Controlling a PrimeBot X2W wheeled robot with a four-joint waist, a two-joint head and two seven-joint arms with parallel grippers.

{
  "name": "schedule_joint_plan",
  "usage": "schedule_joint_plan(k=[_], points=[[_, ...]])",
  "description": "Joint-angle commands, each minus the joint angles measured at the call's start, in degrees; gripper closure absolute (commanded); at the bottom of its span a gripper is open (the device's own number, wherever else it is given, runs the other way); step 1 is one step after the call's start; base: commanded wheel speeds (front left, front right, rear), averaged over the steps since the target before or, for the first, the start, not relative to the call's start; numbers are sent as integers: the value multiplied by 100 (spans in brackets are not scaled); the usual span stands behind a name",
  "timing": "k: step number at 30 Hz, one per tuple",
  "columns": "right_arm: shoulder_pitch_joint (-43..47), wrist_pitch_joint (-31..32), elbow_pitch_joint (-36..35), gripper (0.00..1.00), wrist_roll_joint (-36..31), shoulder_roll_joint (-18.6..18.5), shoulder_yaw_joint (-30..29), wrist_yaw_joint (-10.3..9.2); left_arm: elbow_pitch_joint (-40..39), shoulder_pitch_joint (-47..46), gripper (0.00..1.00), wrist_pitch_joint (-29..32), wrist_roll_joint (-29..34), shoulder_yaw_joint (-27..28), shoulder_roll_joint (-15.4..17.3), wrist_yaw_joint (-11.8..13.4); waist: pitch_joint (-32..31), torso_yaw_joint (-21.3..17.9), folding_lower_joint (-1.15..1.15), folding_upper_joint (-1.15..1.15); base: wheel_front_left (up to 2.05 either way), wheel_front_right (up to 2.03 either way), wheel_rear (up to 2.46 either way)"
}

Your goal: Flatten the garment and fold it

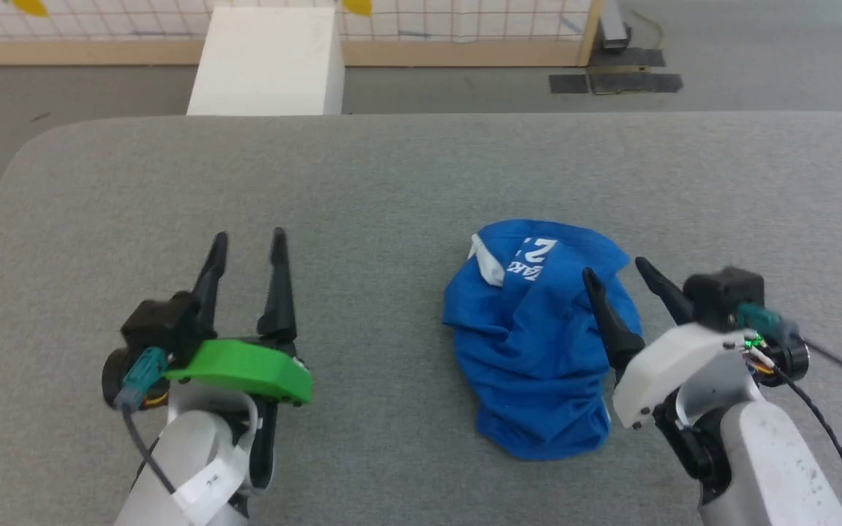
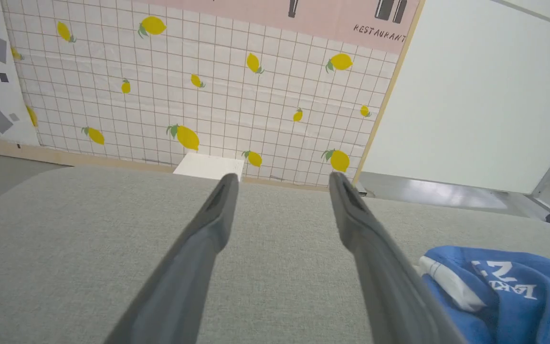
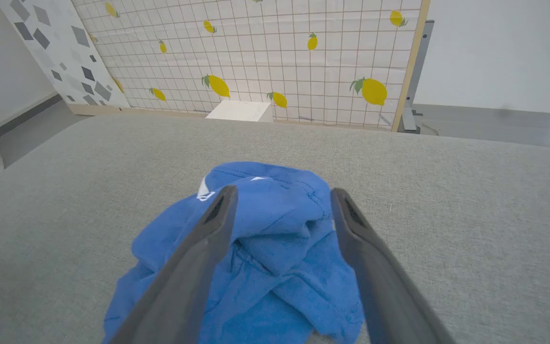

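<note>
On grey table point(image 1: 392, 168), crumpled garment point(image 1: 538, 343) beneath wide right hand point(image 1: 614, 267), wide left hand point(image 1: 249, 235) well apart

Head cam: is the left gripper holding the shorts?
No, the left gripper stands open over the bare grey tabletop, with the crumpled blue shorts lying apart to its right.

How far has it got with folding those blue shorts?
Nothing looks done: the shorts lie crumpled in a heap on the grey table. Nothing is in hand: the left hand and right hand are open and empty. Flattening and folding both remain.
</note>
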Motion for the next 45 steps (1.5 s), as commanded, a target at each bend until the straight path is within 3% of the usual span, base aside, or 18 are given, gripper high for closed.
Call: schedule_joint_plan(k=[1, 7, 8, 9, 10, 11, 17, 22, 27, 31, 37, 45], points=[[-144, 294, 73, 0, 136, -6, -58, -9, -69, 183, 0, -33, 125, 124, -68, -8, 156, 186, 0, 0, 0, 0, 0], [-530, 1511, 363, 0, 300, -6, -278, -9, -228, 422, 0, -35, 389, 638, -339, -212, 305, 402, 0, 0, 0, 0, 0], [-582, 1646, 377, 5, 302, -6, -285, -9, -238, 432, 0, -35, 426, 700, -384, -253, 316, 431, 0, 0, 0, 0, 0], [-622, 1726, 373, 35, 308, -6, -285, -9, -240, 436, 0, -35, 453, 740, -418, -294, 322, 454, 0, 0, 0, 0, 0], [-670, 1790, 351, 74, 296, -6, -272, -9, -236, 439, 0, -35, 491, 785, -454, -341, 330, 475, 0, 0, 0, 0, 0], [-702, 1835, 333, 100, 283, -6, -245, -9, -230, 438, 0, -35, 521, 820, -479, -374, 335, 488, 0, 0, 0, 0, 0], [-887, 2071, 186, 100, 280, -6, 63, -9, -146, 421, 0, -35, 646, 1017, -627, -568, 309, 540, 0, 0, 0, 0, 0], [-1330, 2019, 6, 100, 432, -6, 663, -9, -133, 421, 0, -35, 701, 1214, -699, -666, 284, 480, 0, 0, 0, 0, 0], [-2091, 1596, -306, 100, 869, -6, 1328, -9, -174, 414, 0, -36, 788, 1386, -735, -738, 271, 403, 0, 0, 0, 0, 0], [-2600, 914, -654, 100, 1339, -6, 1471, -9, -190, 425, 0, -36, 846, 1461, -753, -781, 255, 361, 0, 0, 0, 0, 0], [-2589, 261, -837, 100, 1603, -6, 768, -9, -177, 477, 0, -36, 905, 1508, -769, -830, 227, 301, 0, 0, 0, 0, 0], [-1072, 682, -1, 100, -37, -6, -1044, -9, -113, 466, 0, -36, 953, 1484, -777, -896, 266, 240, 0, 0, 0, 0, 0]])
